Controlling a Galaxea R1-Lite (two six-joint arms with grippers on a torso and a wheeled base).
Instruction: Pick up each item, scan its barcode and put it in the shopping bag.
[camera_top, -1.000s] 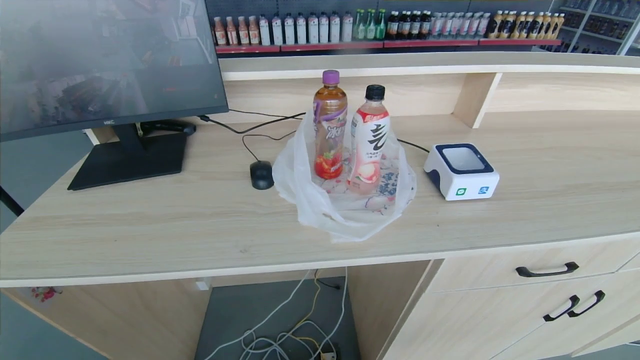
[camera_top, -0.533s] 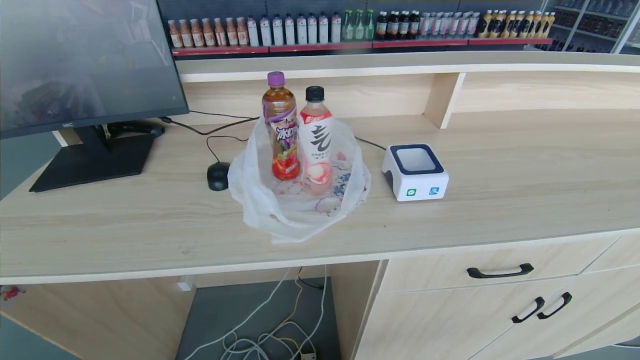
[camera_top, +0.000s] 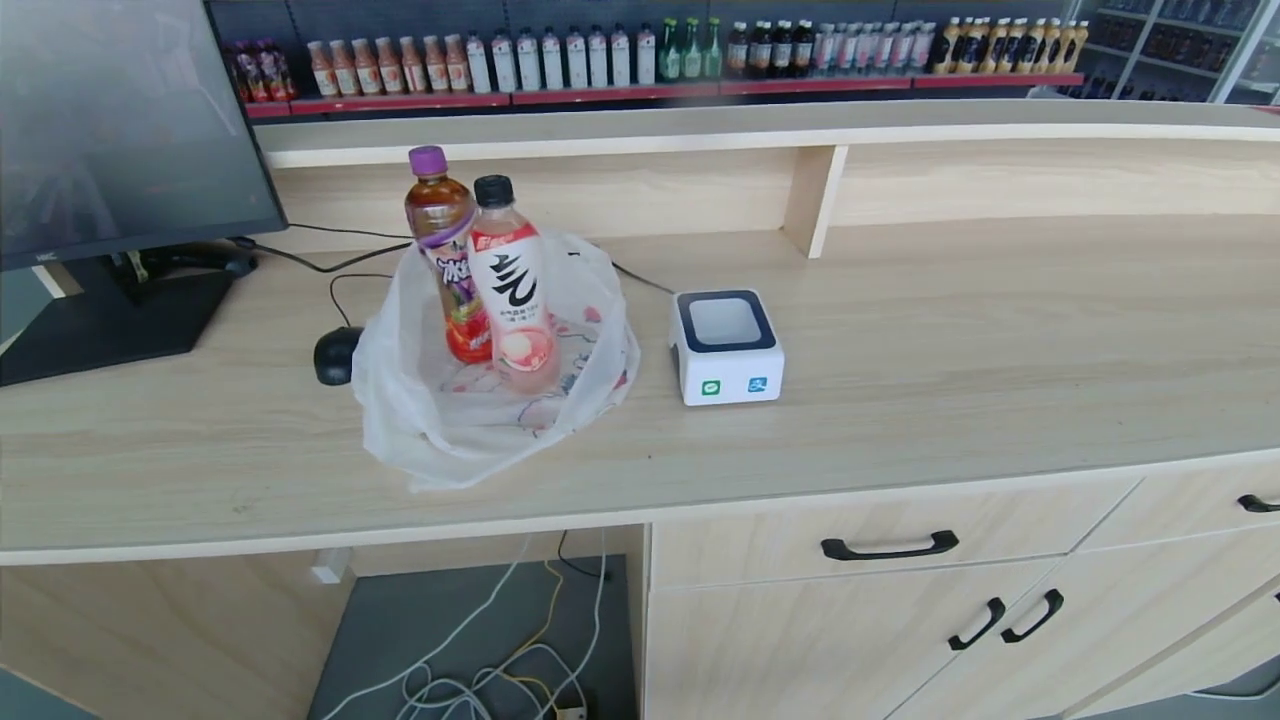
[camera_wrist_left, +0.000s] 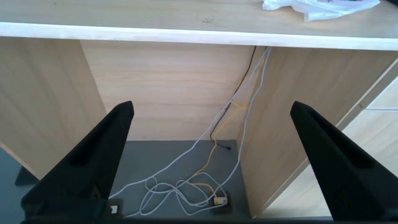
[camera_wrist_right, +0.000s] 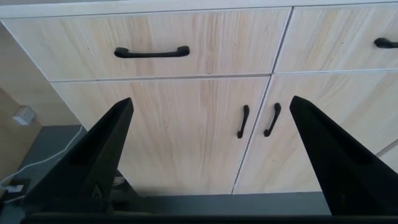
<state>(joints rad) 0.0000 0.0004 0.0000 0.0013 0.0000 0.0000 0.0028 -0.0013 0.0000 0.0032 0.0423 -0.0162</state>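
I see the bag (camera_top: 470, 425) left of centre on the counter (camera_top: 1000, 340), open, with two bottles standing upright in it: the purple-cap bottle (camera_top: 441, 235) and the black-cap bottle (camera_top: 512, 285), which overlaps it in front. The scanner (camera_top: 726, 347) sits just right of the bag (window facing up), the mouse (camera_top: 335, 355) just left, and the monitor (camera_top: 120, 120) at upper left.

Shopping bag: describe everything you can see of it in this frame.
The shopping bag is thin, translucent white plastic with faint red and blue print. It sits crumpled and slumped on the wooden counter, mouth open upward, its walls bunched around the upright purple-capped bottle and black-capped bottle standing inside. A black mouse lies close on its left; the white scanner stands apart on its right.
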